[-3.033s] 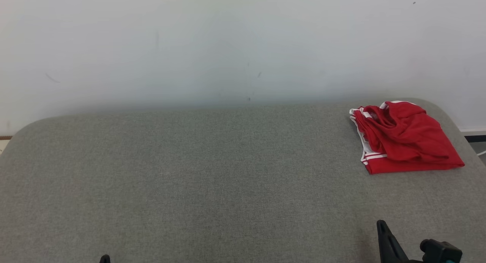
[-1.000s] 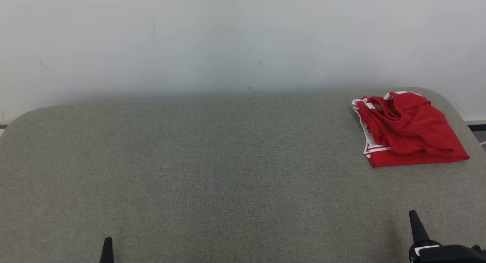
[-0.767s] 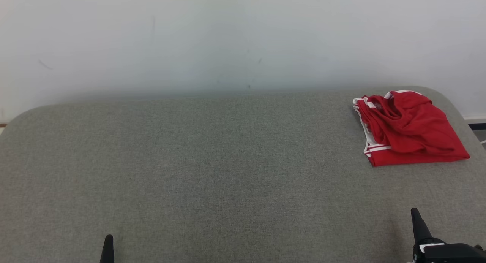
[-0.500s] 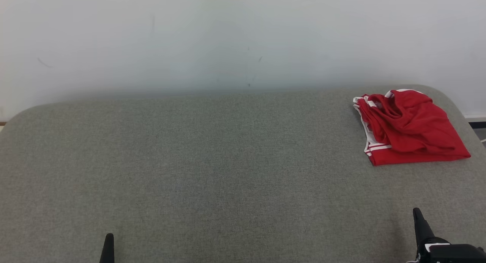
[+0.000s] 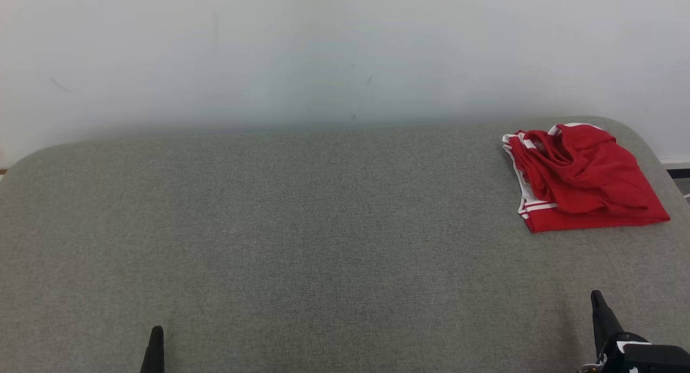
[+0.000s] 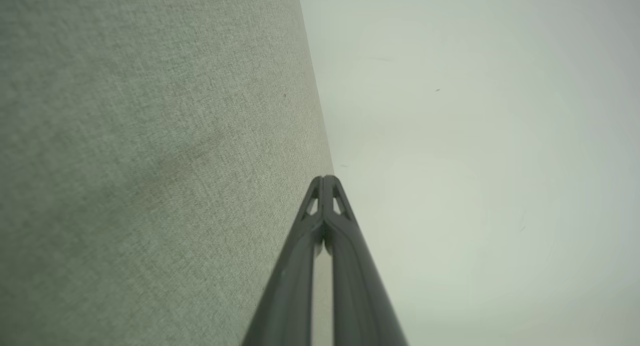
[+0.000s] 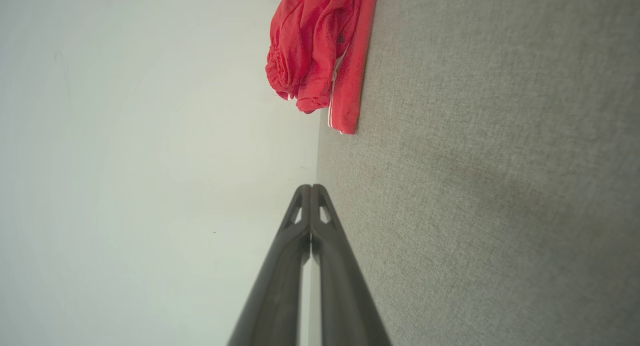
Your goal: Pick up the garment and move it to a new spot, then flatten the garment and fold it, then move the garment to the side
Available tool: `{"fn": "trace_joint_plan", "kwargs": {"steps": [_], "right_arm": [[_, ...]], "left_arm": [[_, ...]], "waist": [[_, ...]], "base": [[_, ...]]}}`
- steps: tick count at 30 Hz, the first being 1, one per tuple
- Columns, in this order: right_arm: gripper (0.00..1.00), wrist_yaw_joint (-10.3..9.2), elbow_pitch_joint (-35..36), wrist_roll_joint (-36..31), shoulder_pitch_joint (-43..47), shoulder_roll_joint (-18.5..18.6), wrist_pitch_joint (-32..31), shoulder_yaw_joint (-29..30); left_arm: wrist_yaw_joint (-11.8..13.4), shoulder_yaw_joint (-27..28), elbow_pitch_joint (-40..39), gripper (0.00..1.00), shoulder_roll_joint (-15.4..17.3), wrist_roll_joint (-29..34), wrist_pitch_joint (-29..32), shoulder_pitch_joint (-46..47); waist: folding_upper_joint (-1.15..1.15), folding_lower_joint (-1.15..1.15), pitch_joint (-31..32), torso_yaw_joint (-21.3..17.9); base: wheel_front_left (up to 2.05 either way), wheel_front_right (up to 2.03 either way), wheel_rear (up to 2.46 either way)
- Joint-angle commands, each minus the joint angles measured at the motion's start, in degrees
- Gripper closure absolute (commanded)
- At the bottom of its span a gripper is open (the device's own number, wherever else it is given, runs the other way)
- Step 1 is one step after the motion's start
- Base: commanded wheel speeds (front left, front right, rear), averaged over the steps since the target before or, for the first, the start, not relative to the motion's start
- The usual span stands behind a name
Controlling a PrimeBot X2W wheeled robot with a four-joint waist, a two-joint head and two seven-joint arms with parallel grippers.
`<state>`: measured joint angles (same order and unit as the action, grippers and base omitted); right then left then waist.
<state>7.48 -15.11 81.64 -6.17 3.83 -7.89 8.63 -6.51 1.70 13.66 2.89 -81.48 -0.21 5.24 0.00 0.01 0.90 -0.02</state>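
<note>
we've got the red garment [image 5: 585, 179] lying at the far right corner of the grey fabric table [image 5: 323, 227], close to the back edge where it meets the pale wall [image 5: 323, 49] — it's bunched into a loose, roughly folded heap, with white stripes showing along its left edge and lower left corner. its front hem runs fairly straight, the upper layers rumpled on top.

down at the near edge we see the left gripper [image 5: 155, 349] poking up at the lower left, just a dark tip over the cloth, well apart from the garment. from the left wrist, its two fingers [image 6: 292, 276] are clenched together, tips meeting, with the table surface on one side and the wall on the other.

over at the lower right, the right gripper [image 5: 597, 303] points up the table, and the garment sits well ahead of it — no contact between them. from the right wrist we see the fingers [image 7: 280, 281] pressed tight tip to tip, grasping only each other, and the garment [image 7: 320, 56] lies beyond them at the table's far edge, along the wall line.
</note>
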Motion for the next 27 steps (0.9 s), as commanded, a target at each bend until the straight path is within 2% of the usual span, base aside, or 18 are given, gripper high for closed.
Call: {"fn": "trace_joint_plan", "kwargs": {"steps": [1,23,27], "right_arm": [[1.0,0.02,0.2,1.1,-0.5,-0.2,-0.3,0.4],[1.0,0.02,-0.3,10.3,-1.2,-0.6,-3.1,2.9],[1.0,0.02,-0.3,10.5,-1.2,-0.6,-3.2,3.0]], "left_arm": [[-0.4,0.0,0.1,1.0,0.1,-1.4,0.3,0.9],[-1.1,-0.4,1.3,1.0,0.0,-11.5,2.2,2.2],[-1.1,-0.4,1.3,1.0,0.0,-11.6,2.3,2.2]], "waist": [[0.0,-0.01,-0.1,0.0],[0.0,-0.01,-1.1,0.0],[0.0,-0.01,-1.1,0.0]], "base": [[0.0,0.0,0.0],[0.0,0.0,0.0],[0.0,0.0,0.0]]}}
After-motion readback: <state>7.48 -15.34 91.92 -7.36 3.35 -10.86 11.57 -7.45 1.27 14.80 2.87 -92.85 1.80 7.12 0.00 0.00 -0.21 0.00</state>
